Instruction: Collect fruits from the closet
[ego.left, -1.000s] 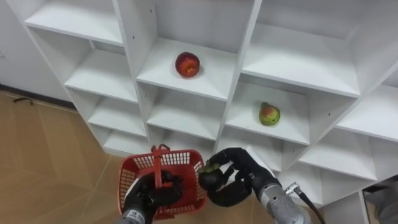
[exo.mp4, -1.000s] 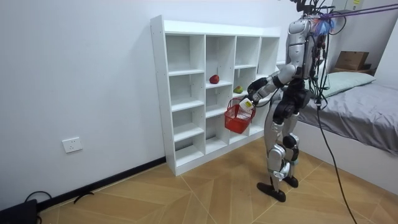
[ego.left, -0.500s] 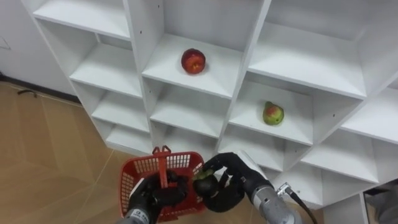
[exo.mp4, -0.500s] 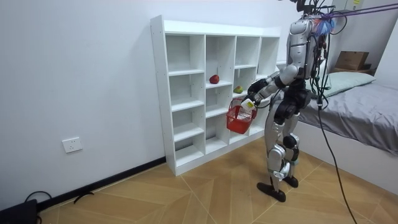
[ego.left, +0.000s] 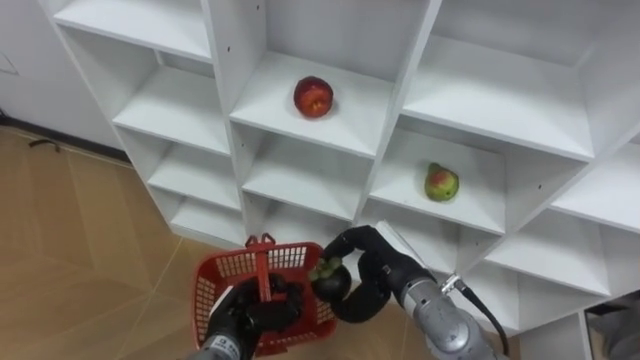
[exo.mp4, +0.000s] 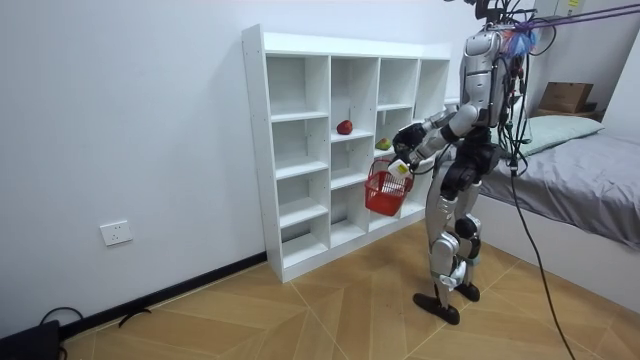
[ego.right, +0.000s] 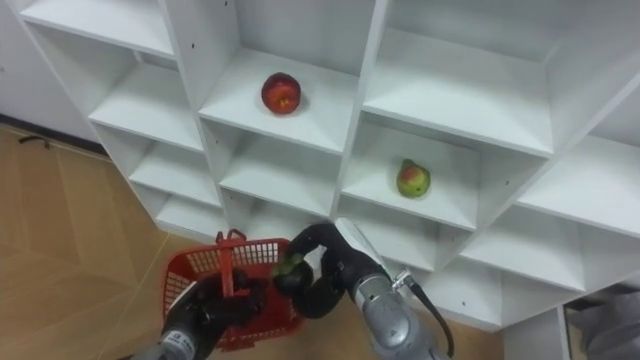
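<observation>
Silver-grey limbs and torso, dark joints, right of room view. Black left hand (ego.left: 250, 312), black right hand (ego.left: 372, 275), lower frame; silver cylindrical forearms, black wrist cable.

No text, label, number or sign can be read on the white shelf unit (ego.left: 500, 95) or the red basket (ego.left: 285, 262).

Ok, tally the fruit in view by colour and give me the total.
Red fruit: 1, in the closet
Green-and-red fruit: 1, in the closet
Dark fruit: 1, in the right hand by the red basket
Total: 3
</observation>
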